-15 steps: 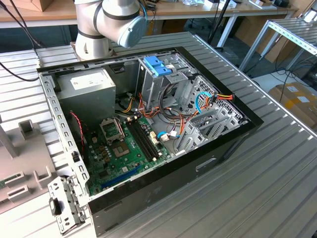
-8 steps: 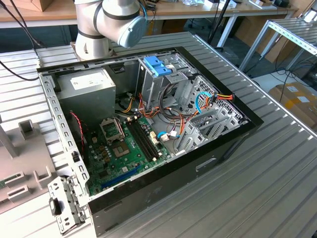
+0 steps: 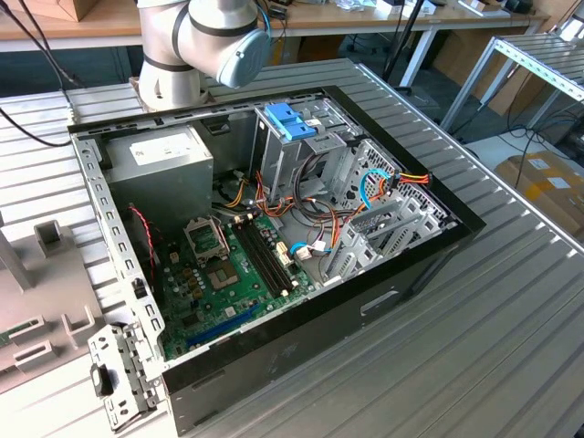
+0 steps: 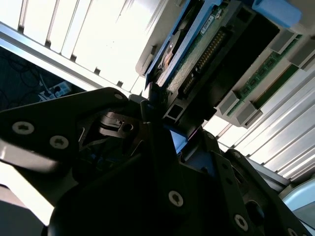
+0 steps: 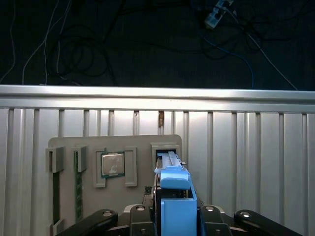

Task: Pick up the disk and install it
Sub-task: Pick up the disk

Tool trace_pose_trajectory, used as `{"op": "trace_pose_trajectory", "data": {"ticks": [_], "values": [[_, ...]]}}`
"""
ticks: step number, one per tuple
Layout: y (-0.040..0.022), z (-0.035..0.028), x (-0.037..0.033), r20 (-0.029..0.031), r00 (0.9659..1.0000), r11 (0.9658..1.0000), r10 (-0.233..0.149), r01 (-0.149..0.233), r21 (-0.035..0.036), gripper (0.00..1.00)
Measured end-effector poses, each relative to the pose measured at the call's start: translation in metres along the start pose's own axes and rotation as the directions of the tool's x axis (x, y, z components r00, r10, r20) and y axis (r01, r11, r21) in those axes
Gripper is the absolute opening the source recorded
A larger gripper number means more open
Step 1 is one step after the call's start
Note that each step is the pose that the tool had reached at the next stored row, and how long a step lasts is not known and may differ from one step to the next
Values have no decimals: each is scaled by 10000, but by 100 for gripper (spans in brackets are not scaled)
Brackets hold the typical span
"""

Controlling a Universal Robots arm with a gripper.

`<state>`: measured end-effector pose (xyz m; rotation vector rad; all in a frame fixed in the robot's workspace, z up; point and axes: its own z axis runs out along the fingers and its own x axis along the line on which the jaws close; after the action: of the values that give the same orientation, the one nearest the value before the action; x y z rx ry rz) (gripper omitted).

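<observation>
The flat disk with bright blue rails and end tab (image 5: 173, 194) stands on edge in a pale grey parts tray (image 5: 78, 143) on your ribbed metal worktop (image 5: 246, 162). Your black end effector (image 5: 176, 211) straddles it, and it is clamped. A skewed grip could jam the disk in its slot.

- In the exterior view, you lose the arm (image 3: 196, 41) past the picture's edge at eleven o'clock from the computer case (image 3: 274, 365); just its lower joints show.
- At nine o'clock from the case, the grey parts tray (image 3: 46, 301) is cut by the edge.
- In the second wrist view, the gripper (image 4: 160, 115) blocks the near end of the disk (image 4: 202, 49); shadow hides where they meet, but the disk is clamped.
- In the first wrist view, the disk (image 5: 174, 206) runs off the picture's edge and covers its tray slot.
</observation>
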<state>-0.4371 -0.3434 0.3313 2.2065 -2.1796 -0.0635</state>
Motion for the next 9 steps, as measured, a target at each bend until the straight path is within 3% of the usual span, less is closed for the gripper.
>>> {"op": "trace_pose_trajectory", "data": {"ticks": [9], "values": [[5,-89,0,0,10000,10000,0,0,0,37]]}}
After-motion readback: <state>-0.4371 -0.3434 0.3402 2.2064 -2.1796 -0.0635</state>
